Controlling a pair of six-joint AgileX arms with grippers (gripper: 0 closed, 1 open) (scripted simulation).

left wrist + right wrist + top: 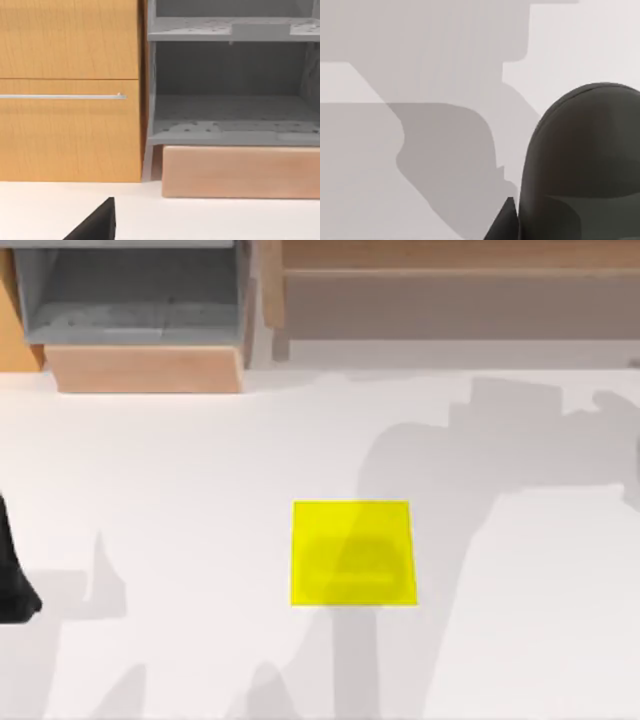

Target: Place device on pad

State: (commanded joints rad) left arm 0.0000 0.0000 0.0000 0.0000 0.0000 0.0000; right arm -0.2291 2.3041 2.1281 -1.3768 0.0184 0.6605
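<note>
Top view: flat yellow square pad (pixel 352 552)

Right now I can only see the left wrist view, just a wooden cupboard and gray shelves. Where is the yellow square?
Observer: In the top view the pad lies flat on the white table, near the middle. Nothing is on it but a shadow.
Operator: And the gray thing I have to put on it?
Observer: The right wrist view shows a dark gray rounded shape close to the camera, above the table. It looks like the device, so it isn't on the pad yet.
</note>
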